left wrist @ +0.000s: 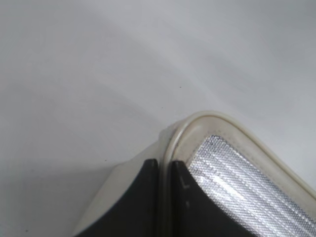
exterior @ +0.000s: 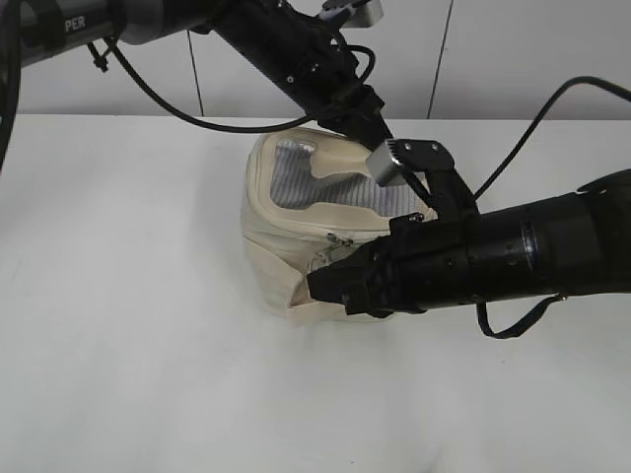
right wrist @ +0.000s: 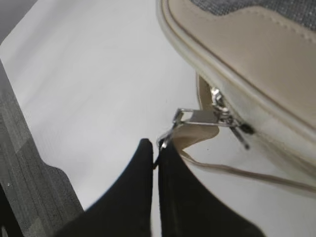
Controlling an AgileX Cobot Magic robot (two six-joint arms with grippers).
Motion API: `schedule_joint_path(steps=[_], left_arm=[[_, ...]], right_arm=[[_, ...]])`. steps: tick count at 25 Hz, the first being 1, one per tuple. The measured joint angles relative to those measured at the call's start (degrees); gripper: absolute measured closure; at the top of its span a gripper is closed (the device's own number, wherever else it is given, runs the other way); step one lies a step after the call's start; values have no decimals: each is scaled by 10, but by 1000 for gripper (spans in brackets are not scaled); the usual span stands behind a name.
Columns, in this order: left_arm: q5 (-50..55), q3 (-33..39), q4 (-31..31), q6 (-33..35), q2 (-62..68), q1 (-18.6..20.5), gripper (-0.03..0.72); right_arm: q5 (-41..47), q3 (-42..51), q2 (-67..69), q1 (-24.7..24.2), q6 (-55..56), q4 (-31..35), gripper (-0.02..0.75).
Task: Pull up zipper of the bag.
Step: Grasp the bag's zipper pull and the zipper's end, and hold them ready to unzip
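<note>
Bag (exterior: 296,246): on the white bench (exterior: 128,345), mid-scene.
Left fingers (left wrist: 148,182): pinching the bag's top rim, bracing it.
Right fingers (right wrist: 148,163): pinching a zipper pull (right wrist: 197,118).
Progress: grips set; how much zipper remains unclosed, I cannot tell.

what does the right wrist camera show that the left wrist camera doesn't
Only the right wrist view shows the zipper on the bag's side: a silver ring pull stretched out from the track, its end pinched between the shut fingers of the right gripper.

Only the left wrist view shows the left gripper closed on the piped rim at a rounded corner of the top panel, beside the grey mesh window.

Both show the cream bag, the white table and dark fingertips closed on part of the bag.
</note>
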Motion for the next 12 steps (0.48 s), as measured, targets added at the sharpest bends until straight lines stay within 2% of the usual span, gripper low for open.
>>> schedule_joint_path(steps=[3, 4, 6, 8, 10, 12], left_arm=[[0, 0, 1, -11, 0, -1, 643], [-2, 0, 1, -13, 0, -1, 617], [-10, 0, -3, -19, -1, -1, 521], [-12, 0, -8, -21, -2, 0, 408], [-6, 1, -6, -27, -9, 1, 377], [-2, 2, 11, -41, -26, 1, 398]], right_arm=[[-6, -2, 3, -2, 43, -26, 720], [-3, -2, 1, -4, 66, -45, 694], [12, -2, -7, -8, 125, -106, 580], [21, -2, -22, -11, 200, -180, 404], [23, -2, -47, -13, 275, -267, 292], [26, -2, -76, -13, 361, -339, 253]])
